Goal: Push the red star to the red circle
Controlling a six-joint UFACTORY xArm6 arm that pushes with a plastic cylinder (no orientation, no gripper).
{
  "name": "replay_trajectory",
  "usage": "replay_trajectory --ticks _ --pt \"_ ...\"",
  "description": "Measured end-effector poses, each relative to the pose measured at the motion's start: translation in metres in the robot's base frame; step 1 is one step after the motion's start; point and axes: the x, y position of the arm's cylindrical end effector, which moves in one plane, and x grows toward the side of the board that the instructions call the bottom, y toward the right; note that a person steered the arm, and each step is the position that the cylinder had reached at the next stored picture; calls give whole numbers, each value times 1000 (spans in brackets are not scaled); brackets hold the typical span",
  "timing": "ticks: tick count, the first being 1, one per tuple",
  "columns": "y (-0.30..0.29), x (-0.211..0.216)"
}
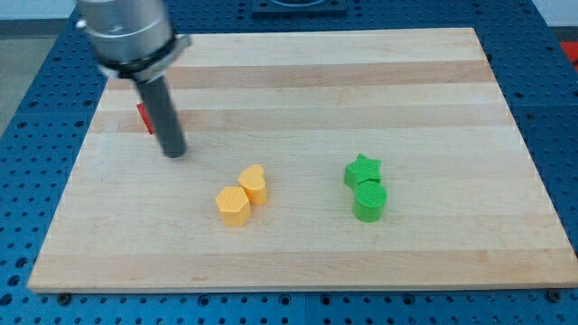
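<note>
One camera only, nothing to share with a second view; it looks down on me from above and in front, tilted, so the wooden board [298, 135] fills nearly the whole frame and narrows toward the view's top; blue perforated table [18, 217] shows round the edges; close enough that my arm's grey body [126, 32] is cropped at the view's top left; my tip [173, 152] sits in frame.

No readable text

No words, labels, brands, numbers or signs can be read anywhere: not on the board [298, 72], the blocks or the rod.
</note>
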Motion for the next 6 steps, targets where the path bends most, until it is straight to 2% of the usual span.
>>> replay_trajectory --ticks 1,4,6 --pt "-31 -6" --pt "-22 -46" --pt "-22 -97"
